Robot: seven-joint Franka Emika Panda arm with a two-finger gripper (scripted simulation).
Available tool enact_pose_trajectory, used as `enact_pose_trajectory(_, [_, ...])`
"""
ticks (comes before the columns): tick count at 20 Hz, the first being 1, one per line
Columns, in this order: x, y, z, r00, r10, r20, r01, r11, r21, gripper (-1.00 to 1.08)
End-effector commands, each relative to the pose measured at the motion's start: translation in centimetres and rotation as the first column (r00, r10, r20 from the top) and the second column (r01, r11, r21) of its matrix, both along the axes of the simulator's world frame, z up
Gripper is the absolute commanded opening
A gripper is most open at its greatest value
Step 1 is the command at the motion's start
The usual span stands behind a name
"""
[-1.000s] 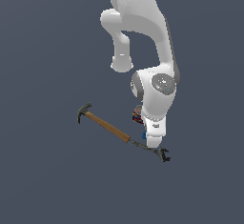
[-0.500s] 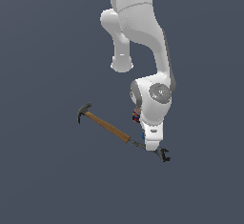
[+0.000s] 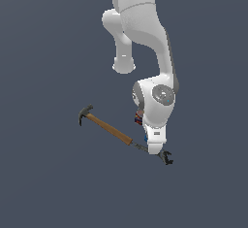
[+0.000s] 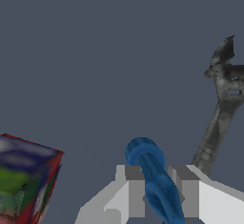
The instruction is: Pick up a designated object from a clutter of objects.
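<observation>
Lowered further since a second ago, the arm has brought its claw (image 4: 157, 192) down around the blue teardrop piece (image 4: 153, 175), whose body sits between both fingers (image 4: 133, 192), apparently clamped. Just beside lies the multicoloured can (image 4: 26, 180); the fork-ended tool (image 4: 220, 104) lies closer still, the hammer (image 3: 104, 126) beyond.

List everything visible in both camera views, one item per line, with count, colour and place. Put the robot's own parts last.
Hammer: one, brown handle, dark head, on the floor at the exterior view's left of the arm.
Fork-ended tool: one, thin, dark metal, on the floor beside the gripper; its forked end shows past the arm in the exterior view.
Can: one, red, blue, green and white, on the floor close to the gripper.
Blue piece: one, bright blue, between the gripper's fingers.
Gripper: one, white and grey, fingers close on either side of the blue piece.
Arm: one, white.
</observation>
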State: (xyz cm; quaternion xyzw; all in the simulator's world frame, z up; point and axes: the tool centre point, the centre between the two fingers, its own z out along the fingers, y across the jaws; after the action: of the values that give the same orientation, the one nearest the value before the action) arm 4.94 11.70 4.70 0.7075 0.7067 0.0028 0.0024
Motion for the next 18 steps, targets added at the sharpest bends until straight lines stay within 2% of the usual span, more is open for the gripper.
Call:
enact_pose_trajectory(1, [-0.2, -0.1, -0.5, 1.000, -0.001, -0.008, 0.001, 1.000, -0.001, -1.00])
enact_pose_trajectory(10, [0.1, -0.3, 2.0, 1.000, 0.000, 0.000, 0.000, 1.000, 0.000, -1.00])
enact_pose_trajectory(18, [0.3, -1.2, 8.0, 1.000, 0.001, -0.002, -0.001, 1.000, 0.000, -1.00])
